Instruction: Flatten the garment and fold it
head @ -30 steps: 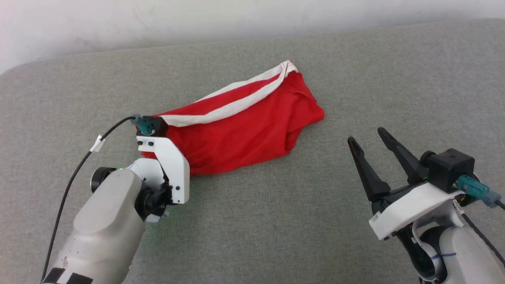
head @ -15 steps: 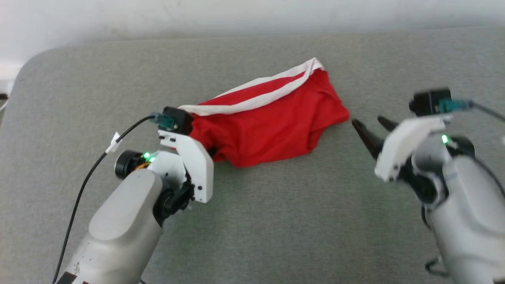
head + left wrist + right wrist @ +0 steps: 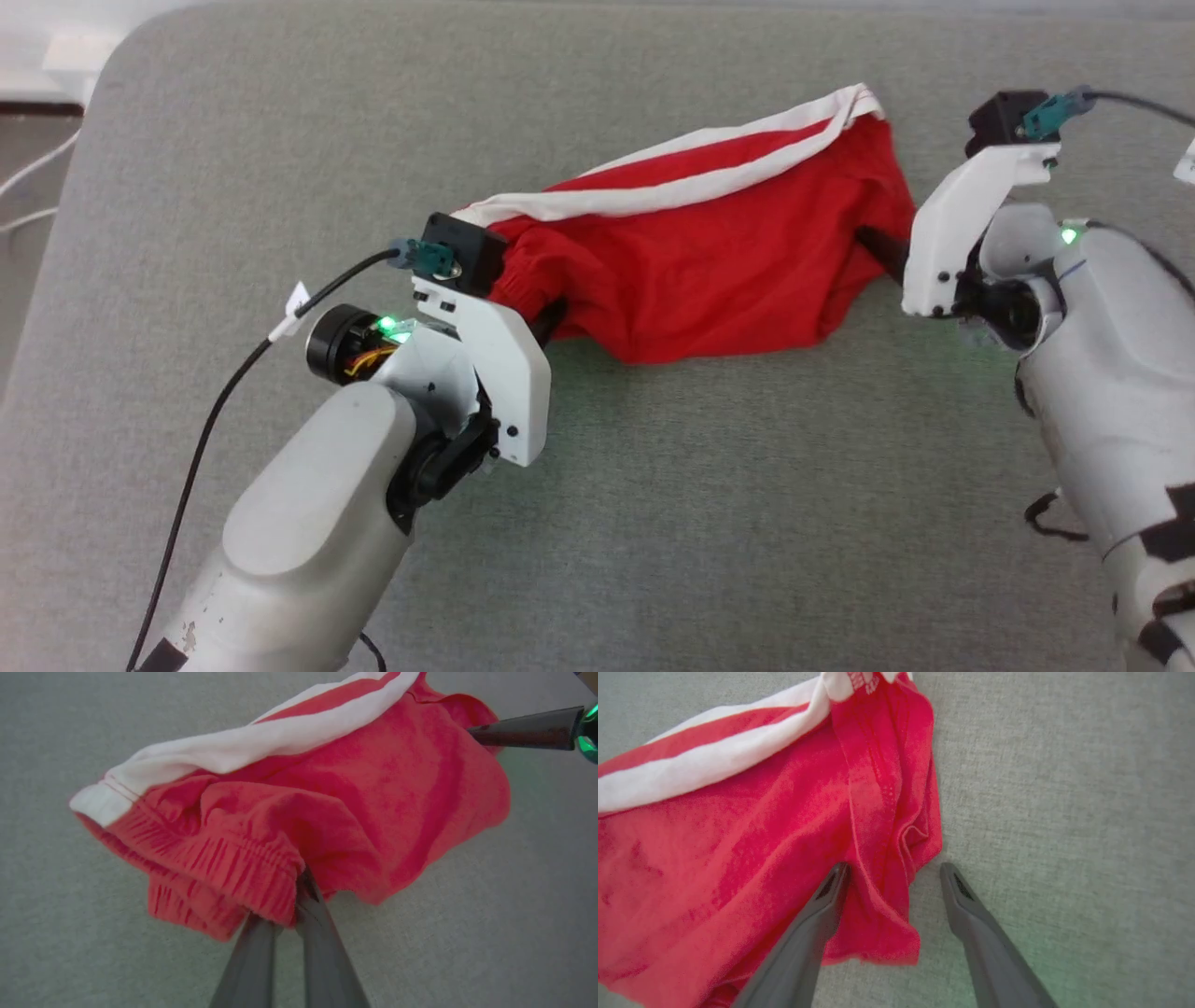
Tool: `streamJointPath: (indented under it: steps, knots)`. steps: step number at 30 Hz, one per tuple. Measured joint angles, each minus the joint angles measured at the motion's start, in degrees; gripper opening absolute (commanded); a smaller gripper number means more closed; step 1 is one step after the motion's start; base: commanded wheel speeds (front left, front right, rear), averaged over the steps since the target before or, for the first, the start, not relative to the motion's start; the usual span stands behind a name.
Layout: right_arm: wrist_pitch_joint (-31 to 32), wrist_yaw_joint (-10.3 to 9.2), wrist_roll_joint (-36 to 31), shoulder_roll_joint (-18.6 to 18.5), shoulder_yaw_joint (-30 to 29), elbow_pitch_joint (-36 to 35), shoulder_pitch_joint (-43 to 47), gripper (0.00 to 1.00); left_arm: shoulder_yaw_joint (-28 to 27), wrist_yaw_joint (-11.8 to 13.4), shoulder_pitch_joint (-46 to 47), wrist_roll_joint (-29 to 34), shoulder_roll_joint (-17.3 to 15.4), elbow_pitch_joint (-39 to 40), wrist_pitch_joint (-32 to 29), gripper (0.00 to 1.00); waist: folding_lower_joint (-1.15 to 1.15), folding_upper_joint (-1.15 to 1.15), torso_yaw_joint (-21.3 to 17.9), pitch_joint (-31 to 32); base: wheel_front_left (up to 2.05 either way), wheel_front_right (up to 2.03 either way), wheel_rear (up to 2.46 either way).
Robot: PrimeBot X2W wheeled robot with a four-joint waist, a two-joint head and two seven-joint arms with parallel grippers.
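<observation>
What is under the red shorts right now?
Grey fabric surface shows all around the shorts; whatever lies beneath them is covered. The left tool pinches their elastic edge.

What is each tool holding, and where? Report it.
Left tool pinches the shorts at their gathered red edge; right tool is open, holding nothing.

Bright, even light here, with a soft shadow under the garment (image 3: 709, 271). Green glow spills onto the grey cloth surface (image 3: 747, 485). Wrist views are soft, their edges stretched.

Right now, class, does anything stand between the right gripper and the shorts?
Nothing visible does: the right gripper, jaws open, straddles a loose edge of the shorts.
</observation>
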State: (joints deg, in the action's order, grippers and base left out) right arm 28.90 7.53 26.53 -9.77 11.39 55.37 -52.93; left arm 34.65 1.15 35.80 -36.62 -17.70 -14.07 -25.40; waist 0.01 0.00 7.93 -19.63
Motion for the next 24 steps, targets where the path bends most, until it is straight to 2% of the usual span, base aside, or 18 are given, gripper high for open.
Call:
streamJointPath:
  steps: [2, 3, 4, 5, 10, 14, 17, 22, 24]
  knots:
    - [1.04, 0.00, -0.10, 0.22, 0.15, 2.12, -1.87, 1.00, 0.03, 0.10, -0.03, 0.01, -0.05, 0.42, 0.04, 0.00, -0.01, 0.00, 0.64, -0.75, 0.00, 0.00, 0.00]
    - [1.93, -0.01, -0.08, 0.31, 0.38, 3.05, -2.55, 0.71, 0.07, 0.16, -0.07, 0.01, -0.09, 0.48, 0.09, 0.00, -0.01, 0.00, 0.94, -1.04, 0.00, 0.00, 0.00]
    - [2.92, -0.05, 0.18, 0.32, 0.45, 3.89, -3.31, 0.28, 0.09, 0.34, -0.16, 0.01, -0.14, 0.49, 0.11, 0.00, -0.01, 0.00, 1.19, -1.27, 0.00, 0.00, 0.00]
    - [3.90, -0.09, 0.38, 0.26, 0.57, 4.63, -4.00, 0.00, 0.09, 0.47, -0.25, 0.00, -0.22, 0.51, 0.11, 0.00, -0.01, 0.00, 1.36, -1.46, 0.00, 0.00, 0.00]
    - [5.26, -0.09, 1.77, 0.80, 1.94, 5.81, -4.95, 0.00, 0.12, 0.49, -0.87, -0.10, -0.58, 0.56, 0.31, 0.00, 0.00, 0.00, 1.40, -0.99, 0.00, 0.00, 0.00]
    - [3.83, -0.08, 4.09, 0.32, 4.23, 3.66, -3.02, 0.00, -0.04, 0.51, -1.66, -0.11, -1.10, 1.11, 1.29, 0.00, 0.00, 0.00, 1.02, 0.61, 0.00, 0.00, 0.00]
    - [2.19, -0.07, 7.39, -1.15, 6.65, -1.21, 0.41, 0.00, -0.37, 0.63, -2.41, -0.35, -1.83, 1.94, 1.71, 0.00, 0.00, 0.00, 0.70, 2.29, 0.00, 0.00, 0.00]
    - [1.33, -0.07, 12.18, -7.33, 11.60, -13.17, 7.82, 0.00, -0.78, 1.27, -6.47, -2.35, -3.09, 3.91, 1.21, 0.00, 0.00, 0.00, -0.13, 5.64, 0.00, 0.00, 0.00]
    - [1.33, -0.07, 12.83, -8.58, 12.39, -15.82, 9.81, 0.00, -0.87, 1.54, -7.41, -2.52, -3.60, 4.46, 1.21, 0.00, -0.01, 0.00, -0.40, 6.32, 0.00, 0.00, 0.00]
